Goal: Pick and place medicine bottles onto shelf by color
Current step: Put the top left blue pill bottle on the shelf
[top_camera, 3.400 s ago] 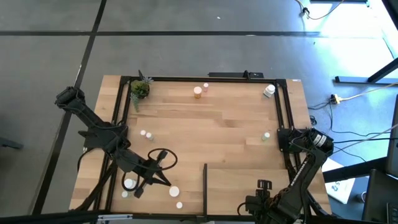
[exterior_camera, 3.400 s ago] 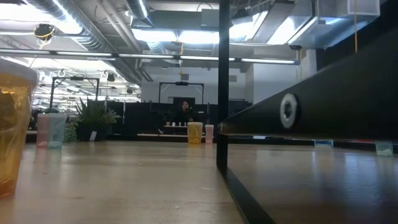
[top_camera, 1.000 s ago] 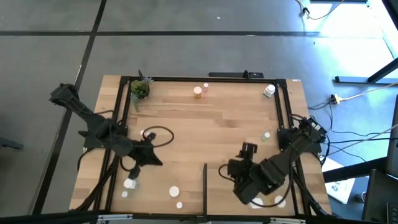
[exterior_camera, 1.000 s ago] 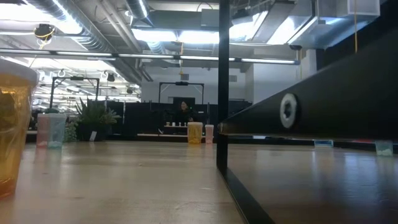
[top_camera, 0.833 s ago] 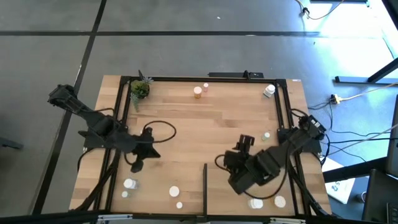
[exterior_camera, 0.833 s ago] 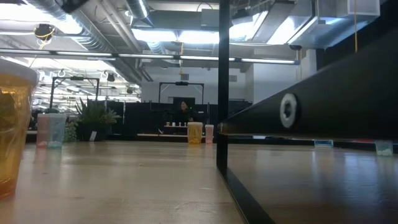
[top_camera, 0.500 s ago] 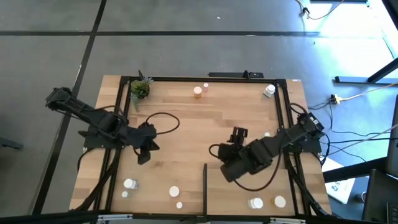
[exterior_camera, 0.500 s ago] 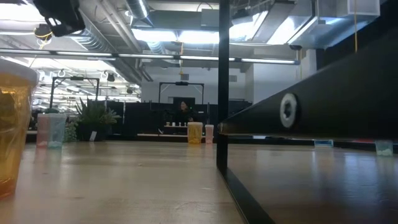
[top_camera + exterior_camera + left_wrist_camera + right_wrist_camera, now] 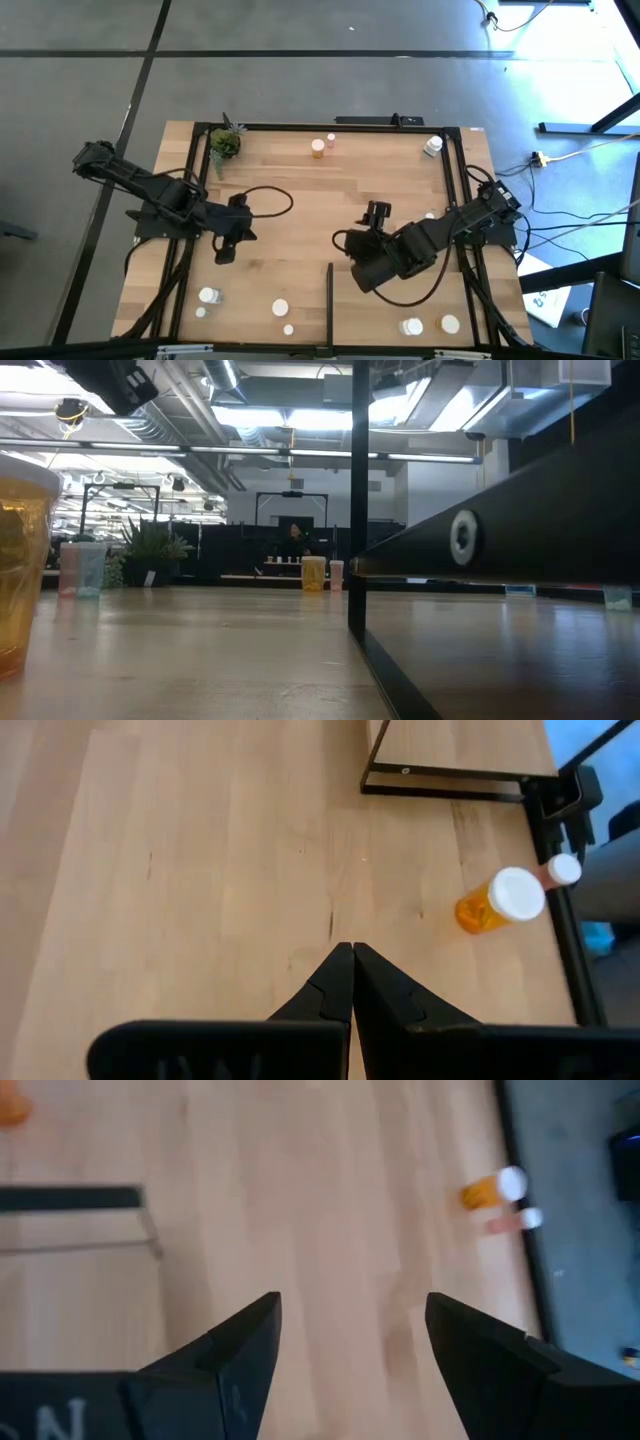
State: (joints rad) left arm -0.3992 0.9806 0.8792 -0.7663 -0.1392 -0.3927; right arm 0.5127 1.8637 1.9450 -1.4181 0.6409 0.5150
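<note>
Broadly, the wooden table [image 9: 300,200] holds the shelf [image 9: 395,300] at its near right corner, where two white-capped bottles [image 9: 411,326] stand at the near edge. The left gripper [image 9: 222,252], clenched on nothing, hangs over the table's left half. The right gripper [image 9: 375,212], spread wide and empty, hovers mid-table, facing the orange bottle [image 9: 318,148] at the far edge. A good pick would likely need its fingers centred astride the bottle's body, below the cap, before closing.
</note>
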